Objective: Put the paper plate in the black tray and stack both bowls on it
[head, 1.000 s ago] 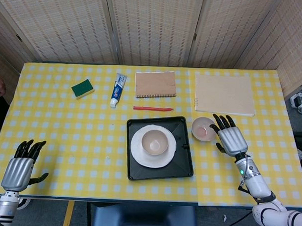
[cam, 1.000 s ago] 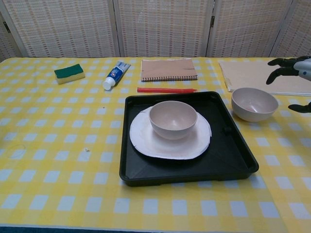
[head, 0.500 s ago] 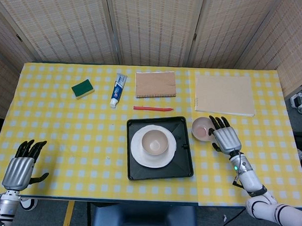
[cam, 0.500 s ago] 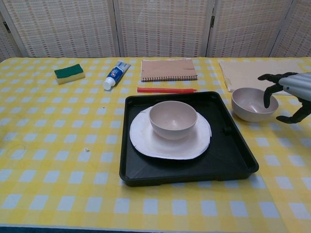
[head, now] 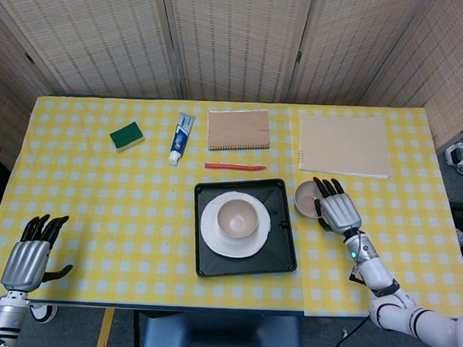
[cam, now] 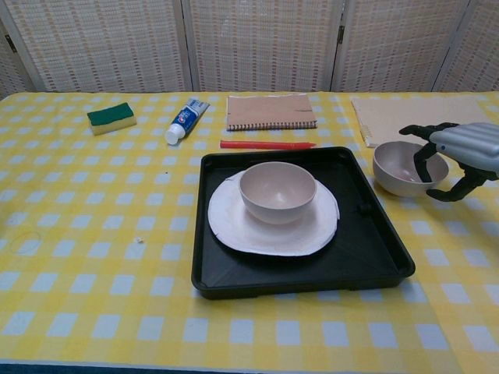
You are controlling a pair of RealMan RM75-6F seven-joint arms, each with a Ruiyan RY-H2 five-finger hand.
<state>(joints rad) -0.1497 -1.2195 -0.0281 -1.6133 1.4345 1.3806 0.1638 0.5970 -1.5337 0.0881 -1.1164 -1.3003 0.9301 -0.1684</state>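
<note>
Right hand (cam: 456, 156) reaching over loose pale pink bowl (cam: 399, 167) just right of square black tray (cam: 390, 257); fingers draping inside rim, thumb outside, grip not sealed. Left hand (head: 31, 258) idling, fingers spread, holding nothing. Round white paper plate (cam: 234, 226) sitting in tray, second pale bowl (cam: 277, 191) on it. Risk: shallow rim pinch tipping or skidding bowl.

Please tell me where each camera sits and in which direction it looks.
Head view: high above the near edge, looking down on the whole table; shows left hand and right hand.
Chest view: low at the near edge, facing the far screens; shows only the right hand.
Both show the black tray and both bowls.
</note>
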